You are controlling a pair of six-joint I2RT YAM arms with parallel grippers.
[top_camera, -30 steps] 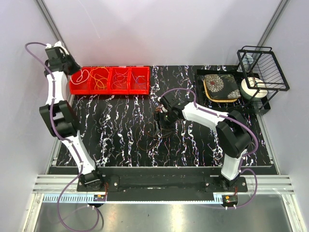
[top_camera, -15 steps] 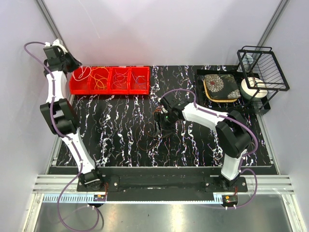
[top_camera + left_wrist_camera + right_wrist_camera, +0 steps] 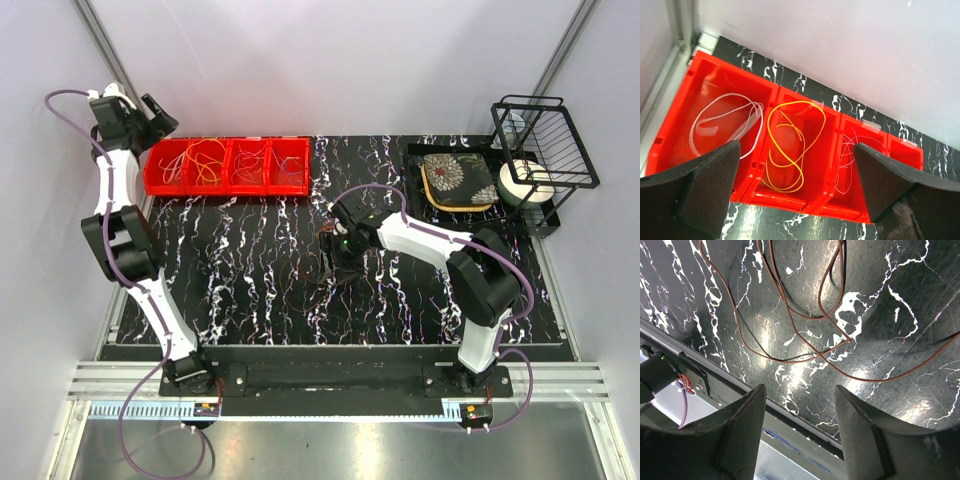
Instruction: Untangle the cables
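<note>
A red bin row (image 3: 225, 188) stands at the table's back left. In the left wrist view a white cable (image 3: 725, 120) lies looped in its leftmost bin, a yellow cable (image 3: 803, 175) in the second and a pale pink one (image 3: 837, 176) in the third. My left gripper (image 3: 160, 115) (image 3: 796, 150) hangs open and empty above the bins' left end. A tangle of thin brown and dark cables (image 3: 335, 275) (image 3: 849, 339) lies mid-table. My right gripper (image 3: 340, 255) (image 3: 800, 390) hovers just over the tangle, open, with nothing between its fingers.
A black tray with a flowered pad (image 3: 457, 180) sits at the back right. Beside it stand a black wire rack (image 3: 545, 140) and a white roll (image 3: 525, 183). The table's near edge and rail (image 3: 790, 425) show below the right fingers.
My left gripper has opened wide and drawn up and back from the leftmost bin, leaving the white cable lying in it. The right arm has barely shifted.
</note>
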